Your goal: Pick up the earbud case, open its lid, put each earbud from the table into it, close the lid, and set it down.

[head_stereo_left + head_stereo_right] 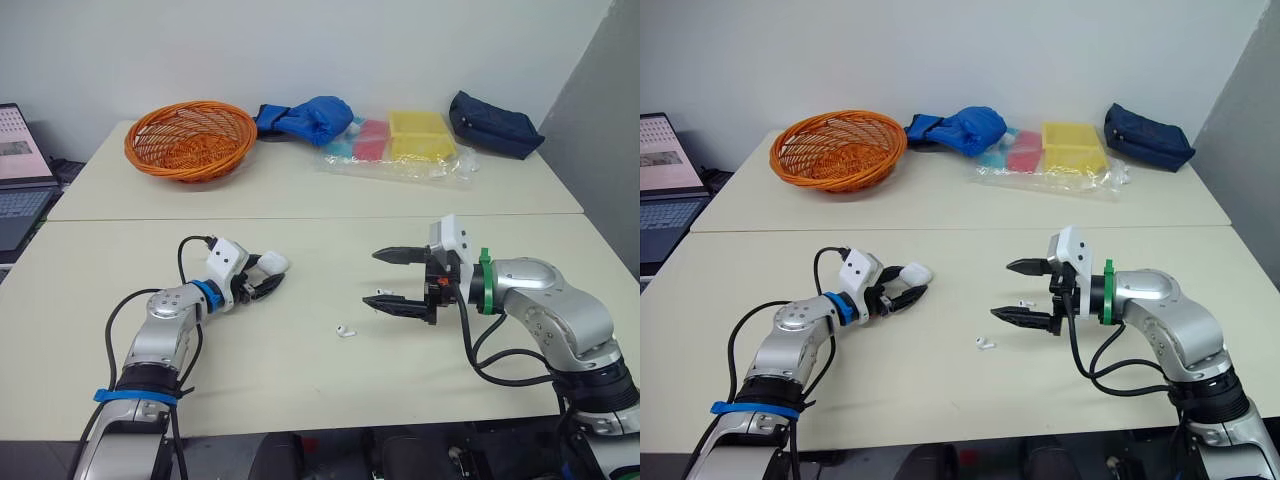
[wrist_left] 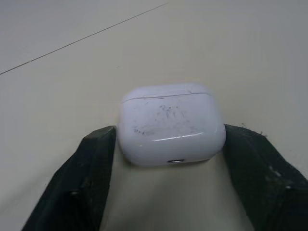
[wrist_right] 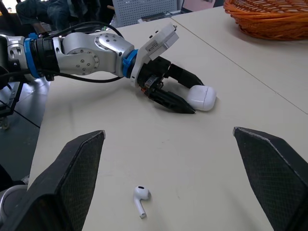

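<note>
The white earbud case [image 2: 171, 125], lid closed, sits low over the table on my left side, and my left gripper [image 1: 272, 268] is shut on it, one black finger pressed against each side. In the right wrist view the same case [image 3: 202, 97] pokes out past those fingers. One white earbud [image 1: 345, 329] lies on the table between the arms, nearer my right gripper [image 1: 373, 277]. That gripper hovers open, fingers spread wide, with nothing held. A second small white piece, likely the other earbud [image 1: 1025, 303], lies just behind its lower finger.
An orange wicker basket [image 1: 190, 140] stands at the back left. A blue cloth bundle [image 1: 305, 118], a plastic bag of coloured boxes [image 1: 400, 140] and a dark blue pouch [image 1: 495, 125] line the far edge. A laptop [image 1: 20, 170] sits beyond the table's left side.
</note>
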Tool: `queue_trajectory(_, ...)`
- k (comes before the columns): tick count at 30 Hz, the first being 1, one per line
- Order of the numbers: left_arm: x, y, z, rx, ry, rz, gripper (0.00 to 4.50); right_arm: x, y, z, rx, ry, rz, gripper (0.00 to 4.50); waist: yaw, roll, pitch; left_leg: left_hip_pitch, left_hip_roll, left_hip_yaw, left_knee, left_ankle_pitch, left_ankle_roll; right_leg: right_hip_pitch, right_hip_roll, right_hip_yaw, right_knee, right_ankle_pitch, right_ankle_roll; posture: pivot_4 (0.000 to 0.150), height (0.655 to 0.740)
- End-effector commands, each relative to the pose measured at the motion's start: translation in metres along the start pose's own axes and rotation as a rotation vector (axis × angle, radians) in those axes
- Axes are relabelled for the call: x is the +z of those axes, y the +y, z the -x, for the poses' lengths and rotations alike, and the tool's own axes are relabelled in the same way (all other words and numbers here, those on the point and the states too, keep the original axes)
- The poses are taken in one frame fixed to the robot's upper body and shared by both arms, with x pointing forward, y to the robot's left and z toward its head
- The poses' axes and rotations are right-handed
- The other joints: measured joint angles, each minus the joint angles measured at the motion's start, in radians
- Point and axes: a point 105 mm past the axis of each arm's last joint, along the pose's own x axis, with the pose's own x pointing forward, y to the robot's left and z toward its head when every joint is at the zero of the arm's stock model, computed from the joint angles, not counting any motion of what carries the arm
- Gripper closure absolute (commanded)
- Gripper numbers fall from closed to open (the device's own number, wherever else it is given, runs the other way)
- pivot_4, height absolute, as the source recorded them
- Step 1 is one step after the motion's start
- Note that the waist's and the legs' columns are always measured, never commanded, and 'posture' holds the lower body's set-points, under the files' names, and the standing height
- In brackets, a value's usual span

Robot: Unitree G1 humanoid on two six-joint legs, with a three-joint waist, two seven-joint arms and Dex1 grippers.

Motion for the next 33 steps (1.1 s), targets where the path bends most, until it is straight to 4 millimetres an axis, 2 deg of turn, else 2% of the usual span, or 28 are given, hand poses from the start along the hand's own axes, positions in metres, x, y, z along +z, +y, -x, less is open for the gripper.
queue_trajectory(1,0.001,0.001,-0.002,0.006,0.007,-0.015,1.76,0.010,0.002,0.004,-0.006,-0.025,0.033,0.00,0.000,0.000,0.000,0.000,0.000,0.000,0.000,0.000,0.000,0.000,0.000,0.000,0.000,0.000,0.000,0.150,0.7400)
queue_trajectory(4,0.006,0.002,-0.002,0.007,-0.013,-0.028,1.76,0.008,0.001,0.005,-0.014,-0.023,0.029,0.00,0.000,0.000,0.000,0.000,0.000,0.000,0.000,0.000,0.000,0.000,0.000,0.000,0.000,0.000,0.000,0.150,0.7400)
queue_trajectory(8,0.036,0.000,-0.004,-0.001,-0.114,-0.227,1.76,0.005,-0.008,0.007,-0.072,-0.022,0.006,0.00,0.000,0.000,0.000,0.000,0.000,0.000,0.000,0.000,0.000,0.000,0.000,0.000,0.000,0.000,0.000,0.150,0.7400)
queue_trajectory(9,0.050,-0.002,-0.005,-0.003,-0.165,-0.339,1.76,0.007,-0.013,0.009,-0.095,-0.029,-0.016,0.00,0.000,0.000,0.000,-0.001,0.000,0.000,0.000,0.000,0.000,0.000,0.000,0.000,-0.001,0.000,0.000,0.150,0.7400)
queue_trajectory(10,0.071,-0.009,-0.004,-0.022,-0.241,-0.511,1.76,0.010,-0.020,0.010,-0.118,-0.030,-0.038,0.00,0.001,0.000,0.000,-0.001,0.000,0.000,0.000,0.000,0.000,-0.001,0.000,0.000,-0.001,0.000,0.000,0.150,0.7400)
queue_trajectory(12,0.100,-0.025,-0.003,-0.065,-0.368,-0.788,1.76,0.015,-0.032,0.013,-0.147,-0.025,-0.085,0.00,0.002,-0.001,0.001,-0.003,0.000,0.000,0.000,0.000,0.000,-0.002,0.000,0.000,-0.002,0.001,-0.001,0.150,0.7400)
queue_trajectory(13,0.110,-0.036,-0.002,-0.110,-0.431,-0.917,1.76,0.016,-0.037,0.014,-0.149,-0.014,-0.108,0.00,0.002,-0.001,0.001,-0.004,0.000,0.000,0.000,0.000,0.000,-0.002,-0.001,0.000,-0.002,0.003,-0.004,0.150,0.7400)
queue_trajectory(16,0.122,-0.051,-0.003,-0.164,-0.539,-1.100,1.76,0.015,-0.041,0.011,-0.140,0.016,-0.178,0.00,0.004,0.000,0.000,-0.004,0.000,0.001,0.000,0.000,0.000,-0.002,-0.002,0.001,-0.002,0.003,-0.004,0.150,0.7400)
queue_trajectory(21,0.131,-0.059,-0.005,-0.169,-0.646,-1.208,1.76,0.017,-0.031,0.000,-0.058,0.037,-0.274,0.00,-0.003,0.000,0.000,-0.004,0.000,0.003,-0.001,0.000,0.001,-0.003,-0.001,0.002,-0.003,0.003,-0.004,0.150,0.7400)
queue_trajectory(26,0.137,-0.069,-0.005,-0.183,-0.732,-1.240,1.76,0.036,-0.029,-0.021,-0.035,-0.057,-0.307,0.00,-0.002,0.000,0.000,-0.010,0.001,0.001,0.000,0.000,0.001,-0.011,0.001,0.000,0.000,0.003,-0.004,0.150,0.7400)
queue_trajectory(33,0.139,-0.070,-0.006,-0.187,-0.754,-1.246,1.76,0.032,-0.030,-0.037,-0.061,-0.064,-0.315,0.00,0.000,0.000,0.000,-0.018,0.000,0.001,0.004,0.000,0.001,-0.015,-0.001,-0.001,0.000,0.004,-0.003,0.150,0.7400)
